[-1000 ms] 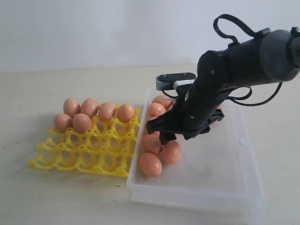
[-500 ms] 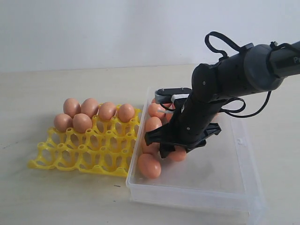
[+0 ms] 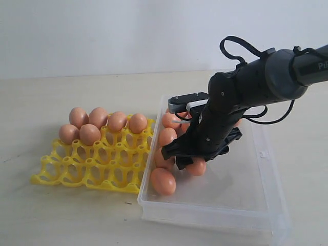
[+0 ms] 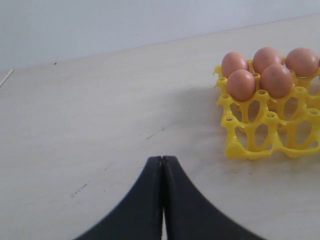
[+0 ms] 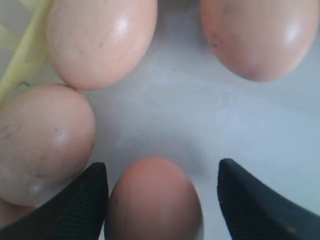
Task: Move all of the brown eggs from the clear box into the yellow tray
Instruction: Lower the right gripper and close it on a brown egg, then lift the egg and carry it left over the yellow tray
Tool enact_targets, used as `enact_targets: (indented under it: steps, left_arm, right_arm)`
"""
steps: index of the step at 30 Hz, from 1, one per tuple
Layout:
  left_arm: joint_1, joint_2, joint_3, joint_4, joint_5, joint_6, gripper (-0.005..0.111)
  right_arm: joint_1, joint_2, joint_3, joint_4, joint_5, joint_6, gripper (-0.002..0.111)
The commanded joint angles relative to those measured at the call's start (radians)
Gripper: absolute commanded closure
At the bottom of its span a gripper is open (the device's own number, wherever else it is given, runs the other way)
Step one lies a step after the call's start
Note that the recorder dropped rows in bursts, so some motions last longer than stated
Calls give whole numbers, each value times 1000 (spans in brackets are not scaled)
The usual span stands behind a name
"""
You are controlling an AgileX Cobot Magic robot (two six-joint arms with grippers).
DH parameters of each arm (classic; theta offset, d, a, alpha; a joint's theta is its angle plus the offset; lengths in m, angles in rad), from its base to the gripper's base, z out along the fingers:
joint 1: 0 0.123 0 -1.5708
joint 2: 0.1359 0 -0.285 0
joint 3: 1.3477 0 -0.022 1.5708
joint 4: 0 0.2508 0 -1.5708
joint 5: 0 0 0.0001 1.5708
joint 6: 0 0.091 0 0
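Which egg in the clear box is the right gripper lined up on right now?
The egg between the fingers of the open right gripper, partly hidden under it in the exterior view; the other eggs lie outside the fingers.

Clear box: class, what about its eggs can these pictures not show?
- Exterior view: the right arm hides some brown eggs in the clear box; count unknown.
- Right wrist view: the frame edge cuts off the egg inside the right pincer.
- Left wrist view: edge crops the yellow tray.

A pale wooden tabletop (image 3: 77, 215) carries the yellow tray (image 3: 77, 180), with the clear box (image 3: 205, 215) lying just beside the tray.
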Motion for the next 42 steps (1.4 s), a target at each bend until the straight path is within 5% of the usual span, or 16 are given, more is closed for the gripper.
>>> enact_targets:
  steps: [1, 3, 7, 17, 27, 35, 42]
  left_arm:
    - [-5, -6, -4, -1, -6, -5, 107]
    - [-5, -6, -4, -1, -6, -5, 107]
    - [-5, -6, -4, -1, -6, -5, 107]
    - [-5, -6, -4, -1, -6, -5, 107]
    - [-5, -6, -4, -1, -6, -5, 107]
    - [-5, -6, -4, -1, -6, -5, 107]
    - [-5, -6, -4, -1, -6, -5, 107]
  right_arm:
    - [-5, 4, -6, -20, -25, -6, 49]
    - [-5, 4, -6, -26, -35, -6, 61]
    - [-5, 4, -6, -33, -43, -94, 108]
    - [7, -112, 27, -47, -151, -130, 108]
    - [78, -424, 264, -25, -953, -126, 108]
    - [90, -226, 281, -479, -1408, 216, 108]
    - [90, -2, 152, -550, -1420, 369, 108]
